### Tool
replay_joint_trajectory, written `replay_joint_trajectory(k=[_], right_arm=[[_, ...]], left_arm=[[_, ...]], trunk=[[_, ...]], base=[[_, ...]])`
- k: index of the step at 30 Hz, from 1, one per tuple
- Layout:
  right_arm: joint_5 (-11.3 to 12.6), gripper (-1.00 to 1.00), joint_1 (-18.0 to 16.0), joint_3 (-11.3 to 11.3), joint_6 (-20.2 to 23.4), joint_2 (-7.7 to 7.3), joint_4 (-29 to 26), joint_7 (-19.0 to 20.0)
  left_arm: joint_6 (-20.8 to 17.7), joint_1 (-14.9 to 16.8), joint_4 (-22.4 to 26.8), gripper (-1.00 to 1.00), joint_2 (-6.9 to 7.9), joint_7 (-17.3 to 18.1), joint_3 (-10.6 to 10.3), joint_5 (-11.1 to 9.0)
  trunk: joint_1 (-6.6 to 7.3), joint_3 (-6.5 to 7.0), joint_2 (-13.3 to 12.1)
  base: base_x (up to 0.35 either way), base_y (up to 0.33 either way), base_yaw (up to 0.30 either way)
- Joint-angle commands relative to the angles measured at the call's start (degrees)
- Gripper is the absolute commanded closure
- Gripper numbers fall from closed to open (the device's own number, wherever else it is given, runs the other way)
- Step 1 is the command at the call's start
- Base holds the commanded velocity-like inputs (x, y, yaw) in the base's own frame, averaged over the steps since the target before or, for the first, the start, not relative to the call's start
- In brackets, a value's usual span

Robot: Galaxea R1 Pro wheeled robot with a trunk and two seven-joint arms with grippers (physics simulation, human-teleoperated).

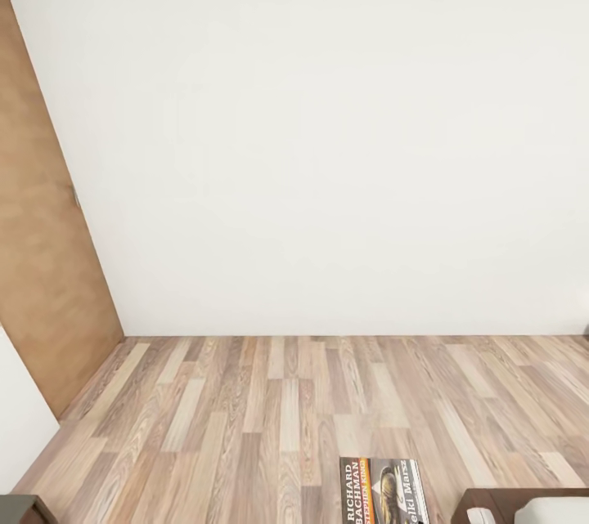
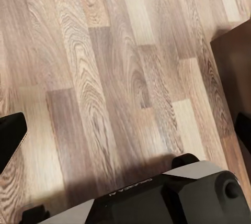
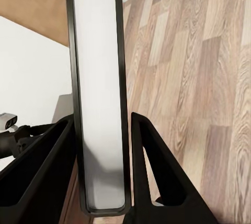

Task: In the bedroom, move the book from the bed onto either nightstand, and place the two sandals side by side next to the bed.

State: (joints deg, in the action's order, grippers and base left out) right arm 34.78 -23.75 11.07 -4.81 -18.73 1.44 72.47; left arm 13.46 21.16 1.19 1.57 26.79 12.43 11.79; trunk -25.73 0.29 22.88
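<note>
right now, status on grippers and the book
Left gripper open, over the wood floor. Right gripper shut on the book. Dark brown furniture corner just right of the book; nothing between fingers and book.

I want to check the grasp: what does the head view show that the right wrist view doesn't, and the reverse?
Head view: the dark, white-lettered cover of the thin paperback book. Right wrist view: the black right gripper, its fingers closed on that book's white page edge. Both: the light wood-plank floor, the brown wooden door and the white wall.
</note>
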Motion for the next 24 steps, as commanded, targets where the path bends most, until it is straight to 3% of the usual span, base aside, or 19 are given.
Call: replay_joint_trajectory(k=[1, 11, 16, 18, 19, 20, 22, 24], right_arm=[[0.4, 1.00, -0.1, 0.2, -0.5, 0.01, 0.1, 0.1], [0.4, 1.00, -0.1, 0.2, -0.5, 0.01, 0.1, 0.1], [0.4, 1.00, -0.1, 0.2, -0.5, 0.01, 0.1, 0.1], [0.4, 1.00, -0.1, 0.2, -0.5, -0.01, 0.1, 0.1], [0.4, 1.00, -0.1, 0.2, -0.5, -0.03, 0.1, 0.1], [0.4, 1.00, -0.1, 0.2, -0.5, -0.04, 0.1, 0.1], [0.4, 1.00, -0.1, 0.2, -0.5, -0.05, 0.1, 0.1], [0.4, 1.00, -0.1, 0.2, -0.5, -0.05, 0.1, 0.1]], left_arm=[[0.3, 0.0, -0.1, -1.00, 0.01, 0.1, 0.5, 0.6], [0.3, 0.0, 0.1, -1.00, -0.08, 1.2, 0.4, 0.6], [0.3, 0.1, 2.2, -1.00, -1.79, 3.6, 0.3, 0.6], [0.2, 0.1, 5.3, -1.00, -2.28, 6.7, 0.3, 0.6], [0.1, 0.1, 7.6, -1.00, -2.40, 10.0, 0.4, 0.5], [0.1, 0.1, 8.2, -1.00, -2.41, 11.2, 0.4, 0.5], [0.0, 0.1, 10.0, -1.00, -2.31, 16.8, 0.8, 0.4], [0.1, 0.1, 10.5, -1.00, -2.23, 19.1, 0.9, 0.3]], trunk=[[-0.05, -0.02, 0.0], [-0.05, -0.02, 0.0], [-0.05, -0.02, 0.0], [-0.05, -0.02, 0.0], [-0.05, -0.02, 0.0], [-0.05, -0.02, 0.0], [-0.05, -0.02, 0.0], [-0.05, -0.02, 0.0]], base=[[0.328, 0.000, 0.000], [0.328, 0.000, 0.000], [0.319, 0.000, 0.000], [0.304, 0.000, 0.000], [0.296, 0.000, 0.000], [0.295, 0.000, 0.000], [0.293, 0.000, 0.000], [0.293, 0.000, 0.000]])
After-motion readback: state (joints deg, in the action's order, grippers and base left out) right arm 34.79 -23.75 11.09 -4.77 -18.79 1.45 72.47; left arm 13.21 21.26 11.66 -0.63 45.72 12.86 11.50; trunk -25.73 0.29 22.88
